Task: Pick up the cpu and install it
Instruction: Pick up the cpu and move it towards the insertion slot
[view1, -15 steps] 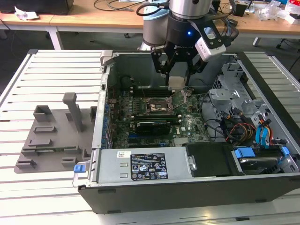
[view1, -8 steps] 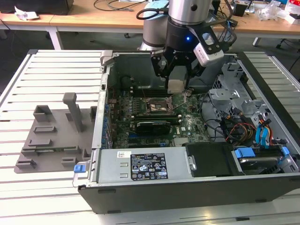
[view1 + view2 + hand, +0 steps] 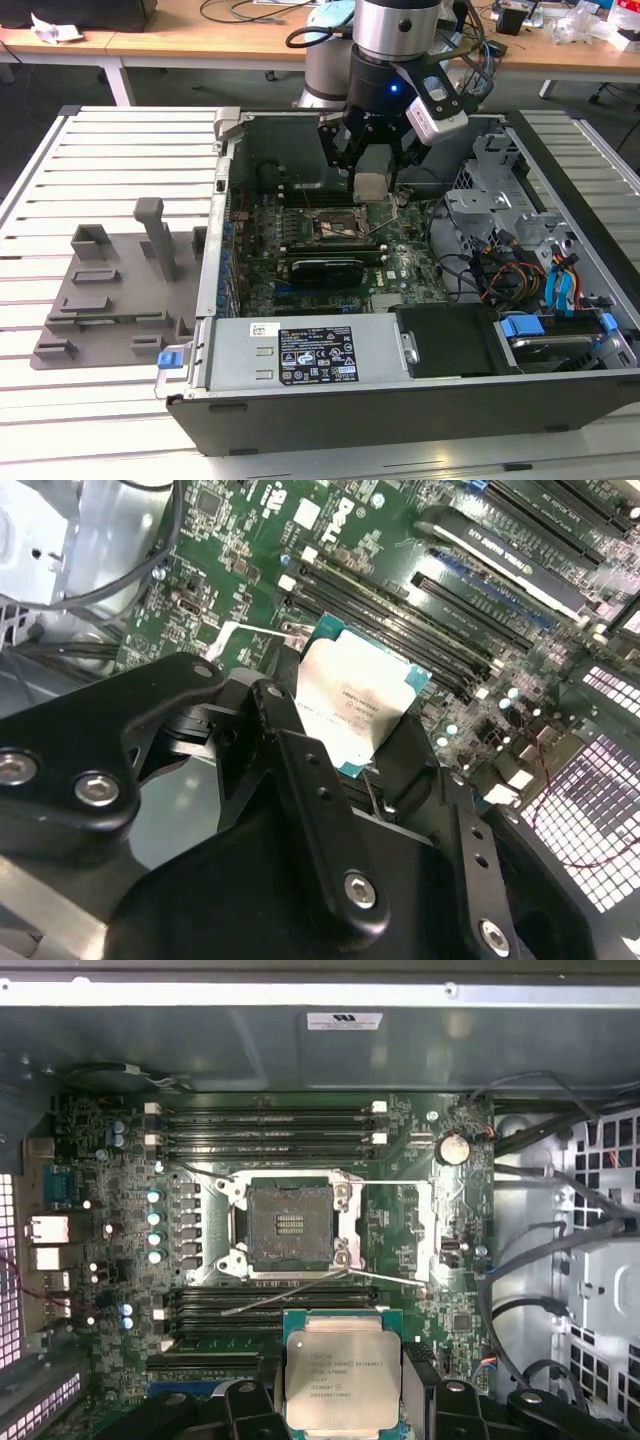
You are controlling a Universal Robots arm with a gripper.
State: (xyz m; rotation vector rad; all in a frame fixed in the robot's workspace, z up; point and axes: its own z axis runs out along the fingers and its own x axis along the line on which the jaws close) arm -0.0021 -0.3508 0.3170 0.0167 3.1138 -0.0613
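Observation:
My gripper (image 3: 371,178) is shut on the cpu (image 3: 370,186), a thin square chip with a silvery top plate, and holds it by two opposite edges. It hangs inside the open computer case, just above the motherboard (image 3: 400,265). In the first wrist view the cpu (image 3: 340,1368) sits between my black fingers (image 3: 248,1400), beside the dark, empty socket (image 3: 291,1224) and a little short of it. The socket's thin metal lever (image 3: 300,1290) is swung out. In the second wrist view the cpu (image 3: 352,702) is tilted above the memory slots (image 3: 400,620).
The computer case (image 3: 215,250) lies open on a slatted table. A grey fixture tray (image 3: 110,290) with upright blocks rests at the exterior view's left. A dark card (image 3: 325,270), the power supply (image 3: 310,350) and the cabled drive cage (image 3: 520,240) surround the socket.

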